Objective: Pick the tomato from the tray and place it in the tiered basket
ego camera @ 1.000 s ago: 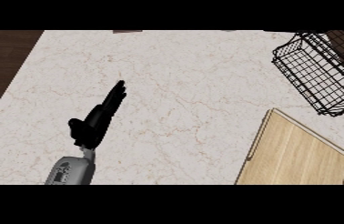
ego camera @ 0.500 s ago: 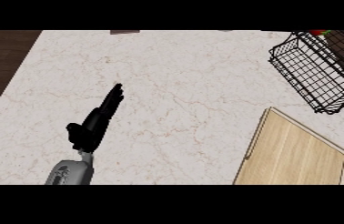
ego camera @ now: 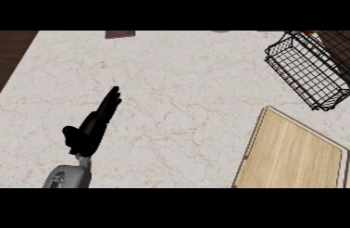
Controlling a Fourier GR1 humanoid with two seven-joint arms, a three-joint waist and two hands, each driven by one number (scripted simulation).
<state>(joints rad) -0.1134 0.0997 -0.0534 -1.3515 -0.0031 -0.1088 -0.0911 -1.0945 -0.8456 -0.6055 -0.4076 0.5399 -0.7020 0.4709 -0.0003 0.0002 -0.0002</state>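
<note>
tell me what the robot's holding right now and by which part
Nothing that shows. The left hand lies over the counter with straight fingers and holds nothing. The right hand is out of view, so what it holds cannot be told.

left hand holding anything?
No. The left hand lies over the bare counter with its fingers straight and nothing between them, well apart from the wire basket and the wooden tray.

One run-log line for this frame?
left robot hand: open, over counter | right: not in view | basket: top right | tray: bare | tomato: not clearly visible
</note>
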